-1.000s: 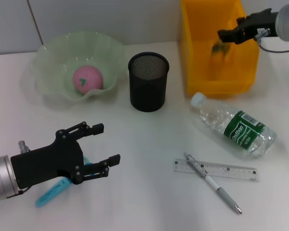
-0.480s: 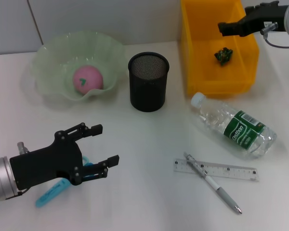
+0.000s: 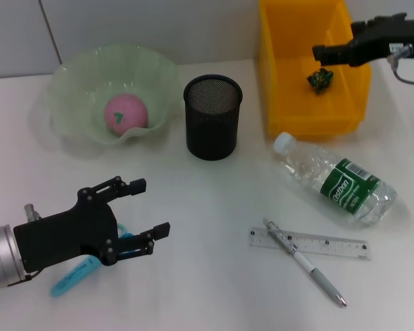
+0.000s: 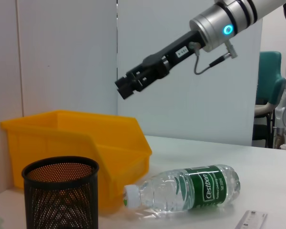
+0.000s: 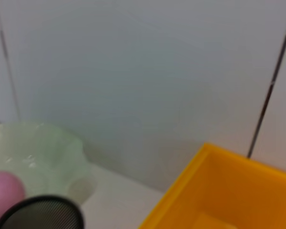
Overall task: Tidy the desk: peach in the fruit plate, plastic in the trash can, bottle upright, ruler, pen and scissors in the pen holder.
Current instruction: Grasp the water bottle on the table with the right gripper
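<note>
One peach (image 3: 125, 113) in the fruit plate (image 3: 76, 76) at the table's far left. One plastic scrap (image 3: 321, 79) inside the yellow trash can (image 3: 290, 103) at the far right. One bottle (image 3: 338, 181) lying flat toward the right edge. One ruler (image 3: 331, 245) crossed by one pen (image 3: 305, 263) near the front edge. One pen holder (image 3: 212, 117) mid-table, one pair of scissors (image 3: 72, 276) front left under the left gripper (image 3: 143, 209), jaws wide and empty. Right gripper (image 3: 319, 52) above the can, jaws wide open, holding nothing.

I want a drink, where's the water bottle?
In the head view, the water bottle lies on its side on the robot's right, between the yellow bin and the ruler.
</note>
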Action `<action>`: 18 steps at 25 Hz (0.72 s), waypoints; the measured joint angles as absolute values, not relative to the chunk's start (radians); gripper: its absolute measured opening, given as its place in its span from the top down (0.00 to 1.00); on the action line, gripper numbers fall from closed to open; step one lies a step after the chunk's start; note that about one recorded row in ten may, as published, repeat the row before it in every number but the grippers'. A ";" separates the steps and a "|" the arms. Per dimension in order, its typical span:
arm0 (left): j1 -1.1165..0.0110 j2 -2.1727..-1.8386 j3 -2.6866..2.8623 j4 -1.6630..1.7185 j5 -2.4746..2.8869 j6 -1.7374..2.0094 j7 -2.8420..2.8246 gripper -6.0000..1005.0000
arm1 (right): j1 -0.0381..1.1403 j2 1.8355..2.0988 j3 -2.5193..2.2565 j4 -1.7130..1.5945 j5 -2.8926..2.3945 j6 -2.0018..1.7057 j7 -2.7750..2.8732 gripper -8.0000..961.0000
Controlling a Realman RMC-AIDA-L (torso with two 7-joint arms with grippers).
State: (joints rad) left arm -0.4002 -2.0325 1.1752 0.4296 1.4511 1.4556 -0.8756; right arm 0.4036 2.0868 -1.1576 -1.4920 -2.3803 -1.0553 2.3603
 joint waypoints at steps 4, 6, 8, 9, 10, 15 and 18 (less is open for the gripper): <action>-0.400 -2.032 1.172 0.430 1.451 1.456 -0.876 0.17 | 0.374 2.088 -1.155 -1.551 -2.362 -1.150 2.387 0.13; -0.400 -2.032 1.172 0.430 1.451 1.456 -0.876 0.17 | 0.367 2.088 -1.153 -1.563 -2.352 -1.166 2.388 0.13; -0.400 -2.033 1.172 0.430 1.451 1.456 -0.876 0.17 | 0.355 2.088 -1.152 -1.587 -2.335 -1.199 2.389 0.13; -0.400 -2.033 1.173 0.430 1.451 1.456 -0.876 0.17 | 0.349 2.088 -1.152 -1.603 -2.328 -1.233 2.391 0.13; -0.400 -2.033 1.173 0.430 1.451 1.456 -0.876 0.17 | 0.349 2.088 -1.152 -1.603 -2.328 -1.233 2.391 0.13; -0.399 -2.036 1.172 0.430 1.451 1.456 -0.876 0.17 | 0.345 2.088 -1.150 -1.618 -2.325 -1.316 2.392 0.13; -0.399 -2.037 1.172 0.430 1.451 1.456 -0.876 0.17 | 0.338 2.088 -1.149 -1.626 -2.308 -1.362 2.394 0.13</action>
